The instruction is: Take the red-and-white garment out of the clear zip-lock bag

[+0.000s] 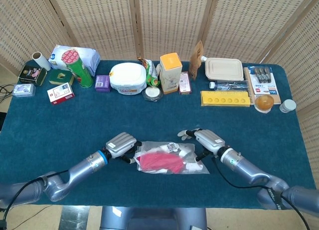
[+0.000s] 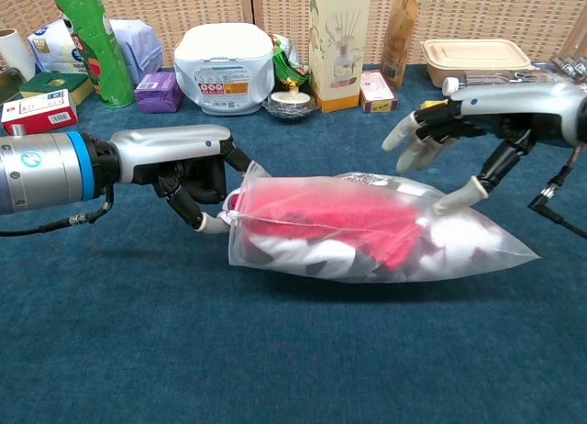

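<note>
Here the red-and-white garment (image 2: 353,222) lies inside the clear zip-lock bag (image 2: 486,245), which rests flat on the blue table (image 2: 275,351) between the two hands. The left hand (image 2: 188,162) pinches the bag's open end with curled fingers, the garment directly to its right. The right hand (image 2: 459,121) hovers just above the bag's far end, fingers spread, with one fingertip (image 2: 451,202) touching the plastic.

left hand's fingers (image 2: 197,199) behind bag (image 2: 477,236) mouth
</note>
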Controlling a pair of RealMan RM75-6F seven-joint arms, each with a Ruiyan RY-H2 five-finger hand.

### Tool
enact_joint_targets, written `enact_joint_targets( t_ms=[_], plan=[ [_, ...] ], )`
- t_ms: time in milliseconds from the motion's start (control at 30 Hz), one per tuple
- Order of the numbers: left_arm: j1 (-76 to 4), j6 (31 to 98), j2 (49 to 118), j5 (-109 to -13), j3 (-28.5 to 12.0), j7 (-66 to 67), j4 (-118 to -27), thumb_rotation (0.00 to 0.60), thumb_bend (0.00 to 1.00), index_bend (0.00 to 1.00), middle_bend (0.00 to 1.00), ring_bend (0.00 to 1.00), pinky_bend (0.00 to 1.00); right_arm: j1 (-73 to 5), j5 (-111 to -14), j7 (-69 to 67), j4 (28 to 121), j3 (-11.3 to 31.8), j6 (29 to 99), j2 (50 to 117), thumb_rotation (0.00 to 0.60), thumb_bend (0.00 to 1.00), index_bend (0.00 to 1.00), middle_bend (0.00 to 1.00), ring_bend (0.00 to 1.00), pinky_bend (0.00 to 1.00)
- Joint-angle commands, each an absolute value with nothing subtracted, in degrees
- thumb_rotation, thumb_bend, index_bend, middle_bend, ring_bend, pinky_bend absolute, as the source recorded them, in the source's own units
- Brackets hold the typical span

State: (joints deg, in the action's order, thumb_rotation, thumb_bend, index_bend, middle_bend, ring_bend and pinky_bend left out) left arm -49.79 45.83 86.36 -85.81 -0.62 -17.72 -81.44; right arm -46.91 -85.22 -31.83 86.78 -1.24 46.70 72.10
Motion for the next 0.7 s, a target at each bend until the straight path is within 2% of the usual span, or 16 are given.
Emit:
enact_joint_targets(
  t_ms=[33,200,400,700],
  plan=[
    [-50.24,43.75,84.65,-82.97,-1.56,-16.12,-84.01,0.600,0.46,0.77,1.00,1.00,1.00,-45.36,-85.81,-29.24,88.20,-1.88,48.27,70.73,0.527,0.17,0.18,0.30,0.28,0.17],
    [-50.76,42.08,84.11,-79.22,-3.04,-12.97,-85.53,0.600,0.45,0.77,1.00,1.00,1.00,-42.96,-87.64,-25.95,86.99,-2.52,52.05,70.78,0.527,0.17,0.19,0.31,0.29,0.18],
    [-51.45,40.93,84.37,-75.52,-4.65,-9.44,-85.51,0.600,0.46,0.77,1.00,1.00,1.00,-38.91,-90.55,-20.59,84.33,-3.74,58.72,69.39,0.523,0.17,0.24,0.34,0.33,0.22],
    [-52.47,38.51,84.94,-72.03,-5.73,-7.52,-86.86,0.600,0.45,0.77,1.00,1.00,1.00,-34.83,-96.01,-18.09,80.14,-5.78,65.57,68.88,0.528,0.12,0.24,0.36,0.39,0.30]
  ],
)
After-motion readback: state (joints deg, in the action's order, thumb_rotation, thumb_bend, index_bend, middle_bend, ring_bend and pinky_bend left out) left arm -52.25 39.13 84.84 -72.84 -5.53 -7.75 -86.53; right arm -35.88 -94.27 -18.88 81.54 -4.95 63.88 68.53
